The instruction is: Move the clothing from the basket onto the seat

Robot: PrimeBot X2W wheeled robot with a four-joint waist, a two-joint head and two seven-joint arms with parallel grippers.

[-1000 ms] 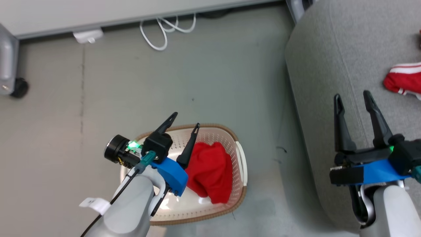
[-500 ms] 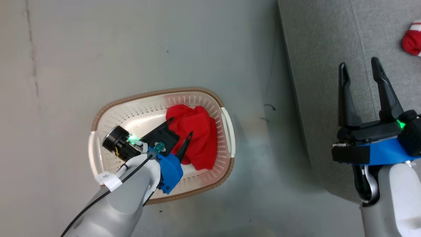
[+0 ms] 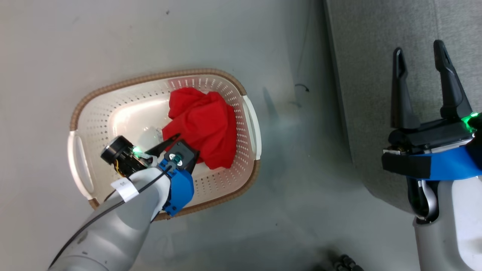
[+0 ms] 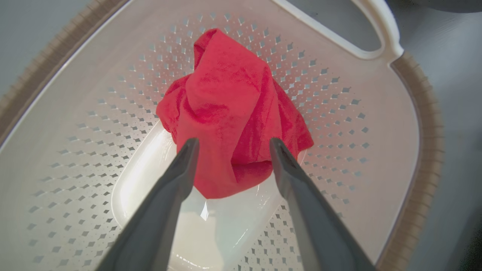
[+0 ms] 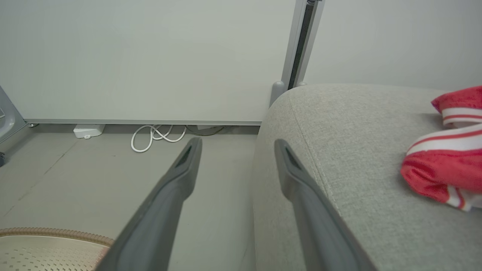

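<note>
A smooth grey floor (image 3: 226, 37) runs up to a pale wall panel (image 5: 150, 56), at whose foot lie a coiled white cable (image 5: 158, 135) and a small white box (image 5: 88, 130). On the floor stands the oval cream laundry basket (image 3: 158, 77), with a perforated wall, a brown woven-look rim and a white side handle (image 3: 251, 124) facing the grey fabric sofa (image 3: 369, 75), which is near the basket but apart from it.

A plain red garment (image 3: 201, 124) lies crumpled in the basket, heaped against the perforated wall at the end nearest the sofa; the glossy bottom beside it is bare. The left gripper (image 4: 233, 143) reaches down inside the basket with its two fingers spread wide, and in the left wrist view their tips stand at either side of the garment's lower fold. Whether they touch the cloth cannot be told, and nothing is pinched between them.

The right gripper (image 3: 418, 48) hangs over the rounded edge of the sofa, its fingers likewise spread wide with nothing between them. In the right wrist view a red jersey with white striped trim (image 5: 448, 158) lies on the sofa cushion, off to the right of the fingers and well apart from them.
</note>
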